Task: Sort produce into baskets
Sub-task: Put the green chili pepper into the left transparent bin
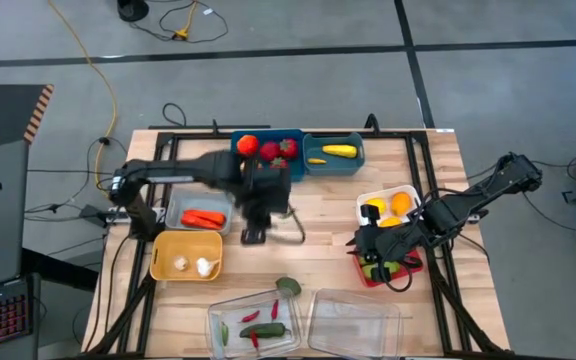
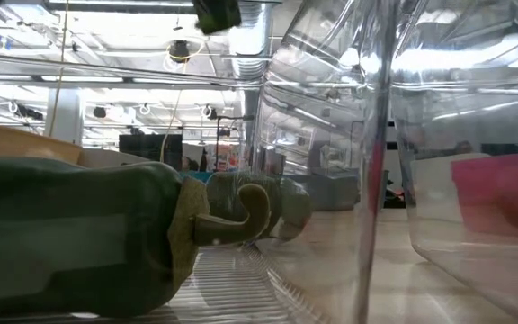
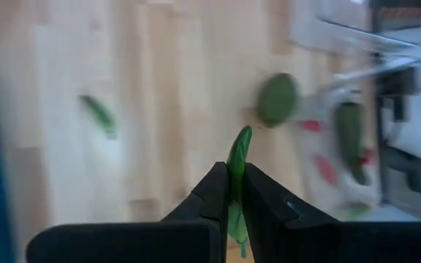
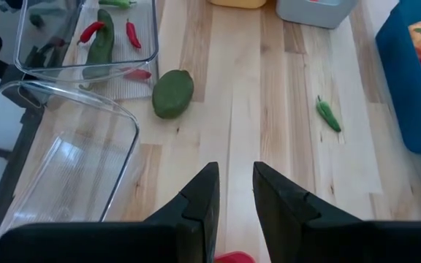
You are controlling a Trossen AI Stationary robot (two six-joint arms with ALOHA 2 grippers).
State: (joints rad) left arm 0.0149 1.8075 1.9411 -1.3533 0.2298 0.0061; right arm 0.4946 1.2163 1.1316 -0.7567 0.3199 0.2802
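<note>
The left gripper (image 3: pixel 229 191) pinches a green pepper (image 3: pixel 237 164) above mid-table. The right gripper (image 4: pixel 230 191), jaws slightly apart and holding nothing, hangs over the red bin (image 1: pixel 408 268). One clear tray (image 1: pixel 253 322) holds chilies and a large dark green pepper; the other (image 1: pixel 353 320) is bare. A green avocado (image 1: pixel 288 286) lies just beside them on open wood.
</note>
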